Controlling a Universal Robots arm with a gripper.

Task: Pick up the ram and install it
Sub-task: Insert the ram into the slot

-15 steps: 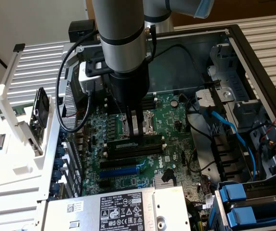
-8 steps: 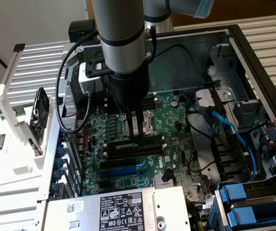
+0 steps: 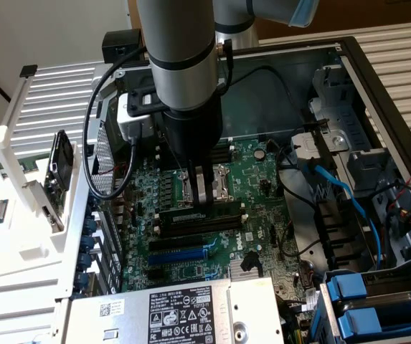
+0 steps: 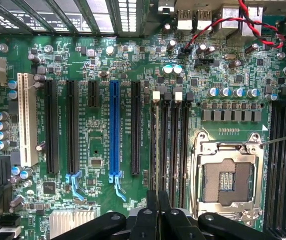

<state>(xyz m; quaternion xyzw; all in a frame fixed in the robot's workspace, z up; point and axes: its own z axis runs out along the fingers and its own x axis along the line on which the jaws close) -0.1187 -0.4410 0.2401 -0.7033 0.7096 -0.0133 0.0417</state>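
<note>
My gripper [image 3: 204, 195] hangs low over the motherboard [image 3: 262, 190], just beside the silver processor socket [image 3: 219, 188]. Its fingers [image 4: 151, 212] are pressed together, with no gap and nothing showing between them. They sit over the middle of the row of black memory slots [image 4: 175, 145]. In the slot nearest the long black slot [image 4: 136, 127] a thin greyish strip [image 4: 156, 145] stands edge-on. It looks like the ram, in line with my fingertips. The exterior view has that same strip [image 3: 191, 214] lying just below the fingertips. I cannot tell whether the fingertips touch it.
A blue expansion slot [image 4: 114, 127] and black slots lie beside the memory slots. The open processor socket [image 4: 227, 175] is on their other side. A white rack [image 3: 19, 215] stands outside the case at the exterior view's left. Cables and blue drive bays [image 3: 356, 301] crowd the right.
</note>
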